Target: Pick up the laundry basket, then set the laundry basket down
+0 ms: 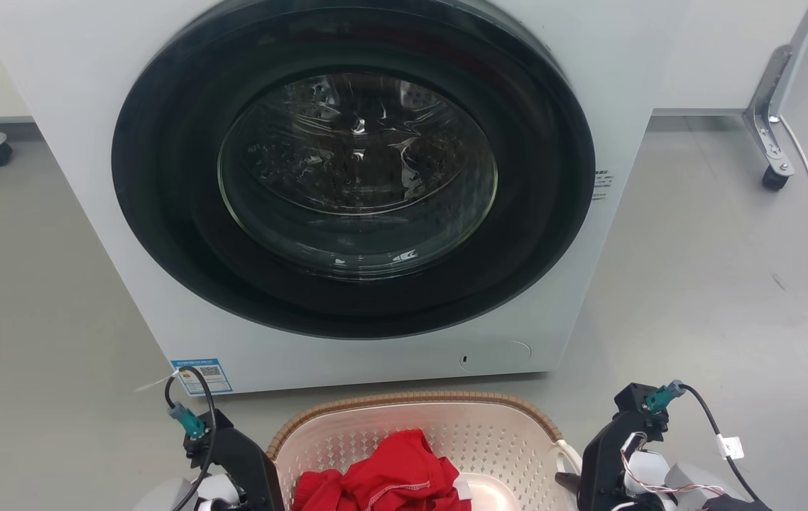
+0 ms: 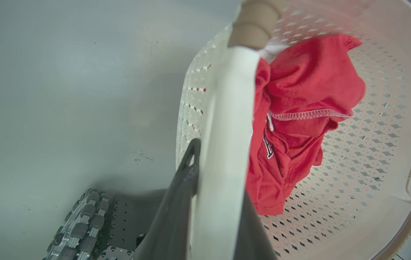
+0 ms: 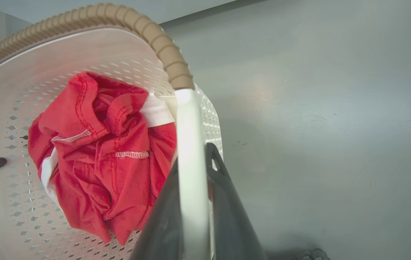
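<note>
Two-handed hold. My left gripper [image 2: 220,169] and right gripper [image 3: 193,169] each have their jaws clamped on a white loop handle [image 2: 227,108], one finger on either side of the strap. This shares the load between both ends and keeps it level. Between the arms sits the laundry basket [image 1: 412,397], with a red garment [image 1: 390,472] bunched inside (light cargo, I judge), just in front of the closed washing machine [image 1: 347,177]. I cannot tell whether it is clear of the floor [image 1: 716,298].

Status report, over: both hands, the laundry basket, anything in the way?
Shut on laundry basket handles: left hand, right hand. Inside: red garment. Close ahead: washing machine.
</note>
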